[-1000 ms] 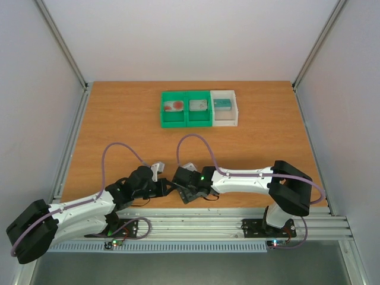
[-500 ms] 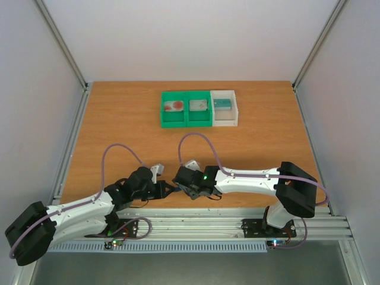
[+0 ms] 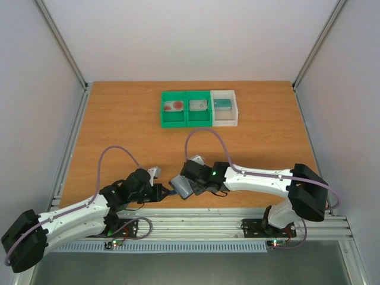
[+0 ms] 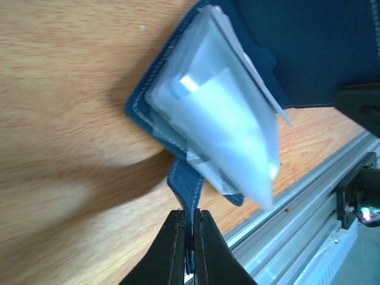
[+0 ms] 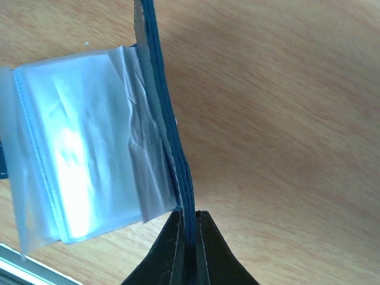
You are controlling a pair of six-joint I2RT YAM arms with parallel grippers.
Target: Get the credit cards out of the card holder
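Observation:
The card holder is held up near the table's front edge between both grippers. My left gripper is shut on a narrow blue tab of the card holder, whose clear plastic sleeves fan out. My right gripper is shut on the edge of its blue panel, with the clear sleeves hanging to the left. No card shows in the sleeves. Of the credit cards, a pale one with a red blotch lies in the green bin and a teal one in the white bin.
The green two-compartment bin and the white bin stand side by side at the back middle. Another greyish card lies in the green bin's right compartment. A metal rail runs along the near table edge.
My right gripper has gone from open to shut on the card holder's panel. The holder now hangs spread between both grippers. The left gripper stayed shut and drew slightly left.

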